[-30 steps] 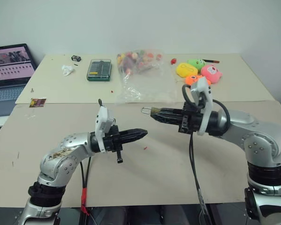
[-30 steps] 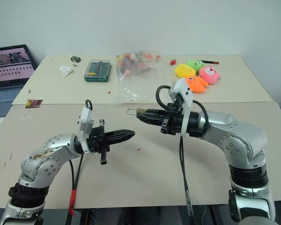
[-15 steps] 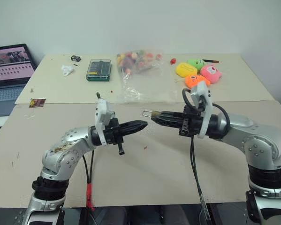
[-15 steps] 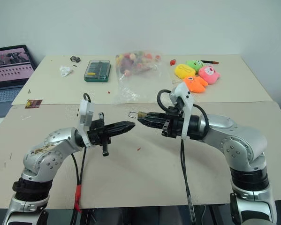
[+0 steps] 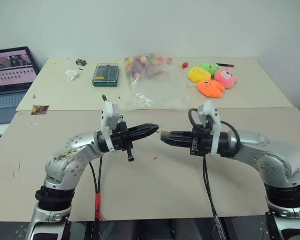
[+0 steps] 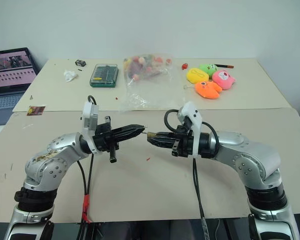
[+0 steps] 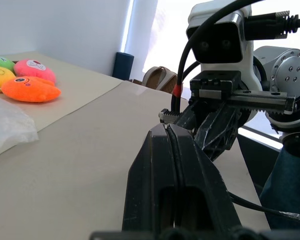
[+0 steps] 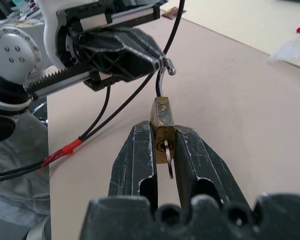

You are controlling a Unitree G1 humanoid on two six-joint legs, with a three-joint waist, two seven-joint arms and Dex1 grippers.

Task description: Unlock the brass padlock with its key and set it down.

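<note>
The right hand (image 5: 162,136) sank level with the left hand (image 5: 156,129).

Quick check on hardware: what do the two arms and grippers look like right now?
Both arms are silver metal with black joints. Each wrist carries a white camera bracket and black cables, the left's bound with red tape. Left gripper and right gripper have long, tapered black fingers on toothed black rails.

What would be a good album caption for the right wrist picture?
Right gripper clamps the brass padlock, key in its keyhole, while the left gripper pinches the shackle.
</note>
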